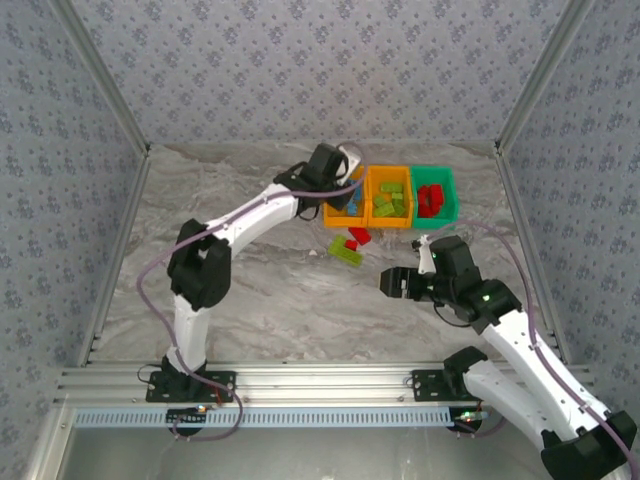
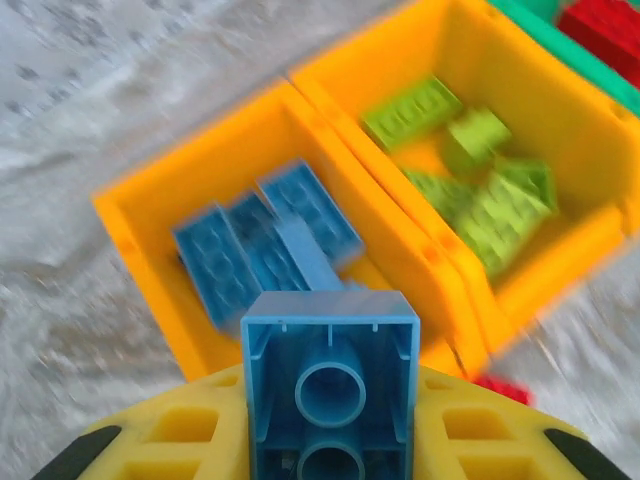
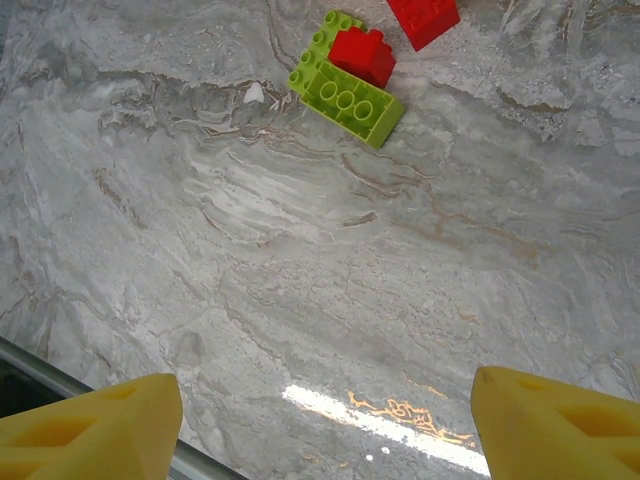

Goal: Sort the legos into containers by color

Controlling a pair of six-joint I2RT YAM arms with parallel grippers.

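3 bins (image 1: 388, 168) in row, loose legos (image 1: 347, 252) just in frt

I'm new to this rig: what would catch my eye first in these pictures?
Three bright bins at the far side of the table: the left orange bin with blue bricks, the middle orange bin with lime green bricks, the green bin with red bricks. The left gripper holds a blue brick above the left one. Two loose lime green bricks and loose red bricks lie in front.

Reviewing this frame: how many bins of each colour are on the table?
Orange bins: 2
Green bin: 1
Total: 3
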